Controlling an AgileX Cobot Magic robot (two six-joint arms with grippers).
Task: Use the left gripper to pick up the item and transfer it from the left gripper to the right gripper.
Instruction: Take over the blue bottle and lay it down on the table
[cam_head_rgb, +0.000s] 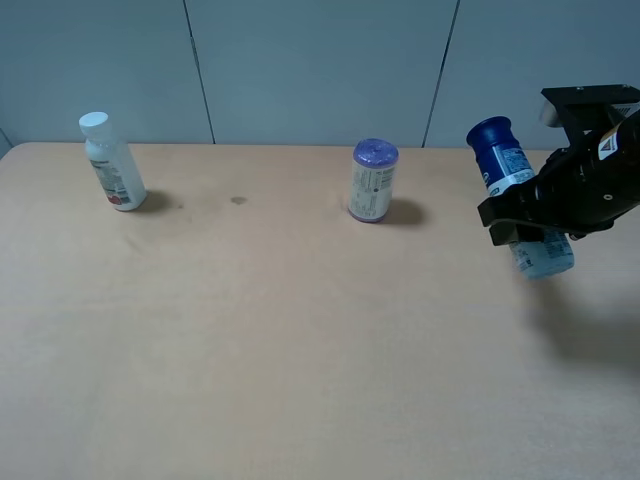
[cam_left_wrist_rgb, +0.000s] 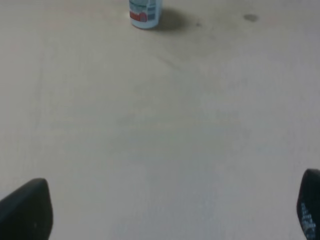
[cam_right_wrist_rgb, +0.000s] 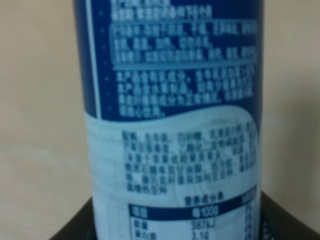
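i'm watching the right gripper (cam_head_rgb: 522, 218) clamping the item (cam_head_rgb: 503, 160), the slim bottle with the dark blue cap, at the right side of the exterior high view. the bottle is hanging clear of the table (cam_head_rgb: 300, 350) and tilting, with its cap uppermost and leaning toward the middle of the table and its pale base lower and further right. the black claw is crossing the bottle's middle, so the cap and upper label are showing above it and the base below it. in the right wrist view the label (cam_right_wrist_rgb: 170, 125) is filling the picture, a blue band over a white panel of small print, with dark fingers (cam_right_wrist_rgb: 287, 222) hugging it on both sides.

the left gripper (cam_left_wrist_rgb: 167, 210) is sitting released: in its wrist view its two black fingertips (cam_left_wrist_rgb: 27, 212) are standing wide apart with only bare table between them.

a white bottle (cam_head_rgb: 112, 165) with a white cap is standing at the back left of the table, and the left wrist view is catching its base. a short purple-topped container (cam_head_rgb: 373, 180) is standing at the back middle, well apart from both the white bottle and the held item.
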